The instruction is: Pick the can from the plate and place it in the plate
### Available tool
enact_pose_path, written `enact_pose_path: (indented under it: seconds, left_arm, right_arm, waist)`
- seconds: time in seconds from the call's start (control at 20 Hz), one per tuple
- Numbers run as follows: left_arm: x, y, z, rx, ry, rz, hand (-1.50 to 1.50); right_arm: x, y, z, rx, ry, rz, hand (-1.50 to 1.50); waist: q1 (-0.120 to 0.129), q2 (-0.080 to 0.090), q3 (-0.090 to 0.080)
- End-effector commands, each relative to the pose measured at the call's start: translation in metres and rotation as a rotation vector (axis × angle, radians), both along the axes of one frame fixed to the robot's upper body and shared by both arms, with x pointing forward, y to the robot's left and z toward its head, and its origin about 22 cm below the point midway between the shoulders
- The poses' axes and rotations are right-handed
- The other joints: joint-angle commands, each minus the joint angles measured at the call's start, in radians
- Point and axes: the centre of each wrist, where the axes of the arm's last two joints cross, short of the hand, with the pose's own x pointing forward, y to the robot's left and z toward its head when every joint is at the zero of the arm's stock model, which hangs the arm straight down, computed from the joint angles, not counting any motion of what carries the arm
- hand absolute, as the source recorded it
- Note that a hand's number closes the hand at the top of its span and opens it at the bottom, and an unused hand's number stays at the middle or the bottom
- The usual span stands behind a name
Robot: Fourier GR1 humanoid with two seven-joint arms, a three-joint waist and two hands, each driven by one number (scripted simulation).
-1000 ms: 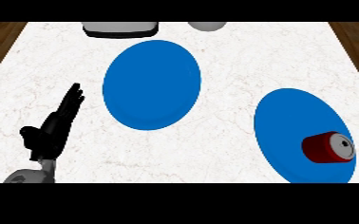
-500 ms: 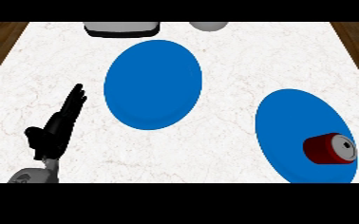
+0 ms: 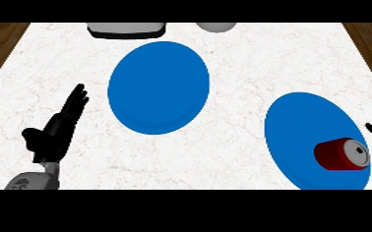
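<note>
On the right-hand blue plate (image 3: 298, 128), near the counter's front right corner, a red can (image 3: 340, 154) stands upright, its silver end facing up. A second blue plate (image 3: 158, 93) sits bare in the middle of the white marble counter (image 3: 247, 64), well apart from the first. The left hand (image 3: 56, 130) rests open at lower left, fingers straight, holding nothing. The right hand (image 3: 368, 127) shows, if at all, only as a dark sliver at the right edge, so I cannot tell its state. The pick looks not yet begun. The can stands upright, so it is best grasped across its round body and lifted clear of the rim. Count: two plates, one can, and at the far edge one grey box (image 3: 125, 28) and one pale rounded object (image 3: 216, 27)
</note>
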Motion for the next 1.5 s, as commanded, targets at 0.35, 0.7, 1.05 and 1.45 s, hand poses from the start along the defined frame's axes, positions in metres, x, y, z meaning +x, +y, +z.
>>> enact_pose_path:
  seconds: [0.35,0.7,1.05,1.45]
  left_arm:
    - [-0.009,-0.013,-0.003,0.003,0.002,-0.009,0.0]
    - [0.006,-0.003,-0.002,-0.01,0.011,-0.001,0.0]
    - [-0.009,-0.01,0.003,0.012,-0.011,-0.004,0.0]
    - [-0.005,-0.005,0.011,-0.002,0.009,-0.006,0.0]
  right_arm:
    - [0.038,-0.007,-0.028,-0.04,0.078,-0.019,-1.5]
    - [0.038,-0.024,-0.054,-0.067,0.102,-0.015,-1.5]
    - [0.042,-0.023,-0.082,-0.021,0.1,0.104,1.5]
    - [0.051,-0.007,-0.065,-0.134,-0.061,0.125,1.5]
  waist:
    - [0.002,0.0,0.0]
    - [-0.001,0.0,0.0]
    - [0.001,0.0,0.001]
    - [0.003,-0.001,0.001]
